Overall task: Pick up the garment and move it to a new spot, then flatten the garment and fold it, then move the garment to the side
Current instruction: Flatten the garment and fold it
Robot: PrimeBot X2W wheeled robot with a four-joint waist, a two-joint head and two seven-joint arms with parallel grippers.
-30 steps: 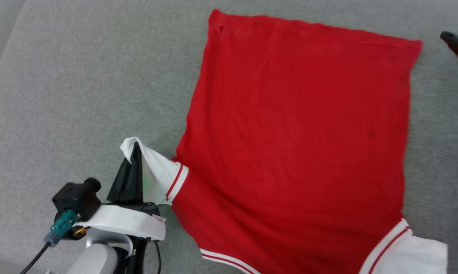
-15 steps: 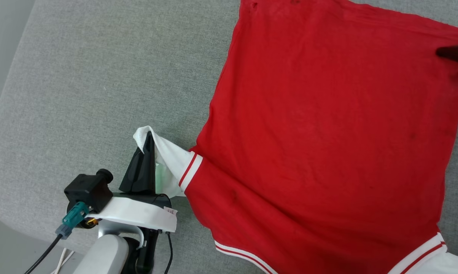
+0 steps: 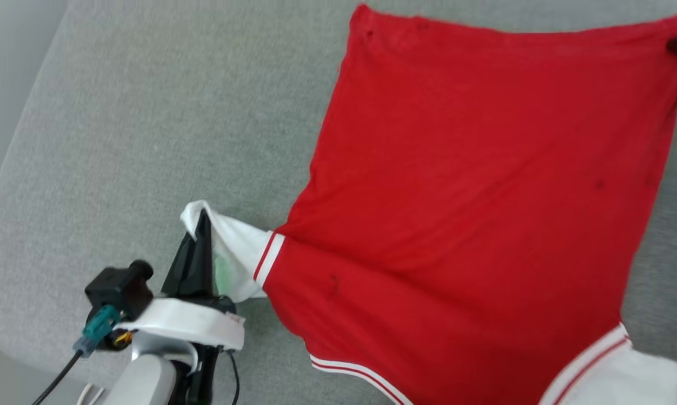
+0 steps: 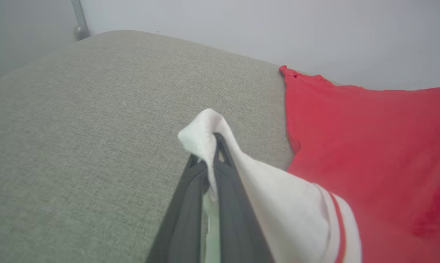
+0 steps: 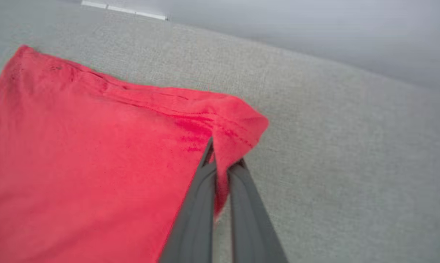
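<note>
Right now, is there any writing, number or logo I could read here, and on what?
No text can be read.
The garment: plain red side with striped trim, no lettering showing.
A small sticker on the left arm's white band: marks too small to read.

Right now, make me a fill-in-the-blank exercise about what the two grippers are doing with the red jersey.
The left gripper has its jaws shut on the garment's white ____.
The right gripper has its jaws shut on a red ____ of the garment.
The garment lies spread on an upholstered surface coloured ____.
Missing words: sleeve; corner; grey.
</note>
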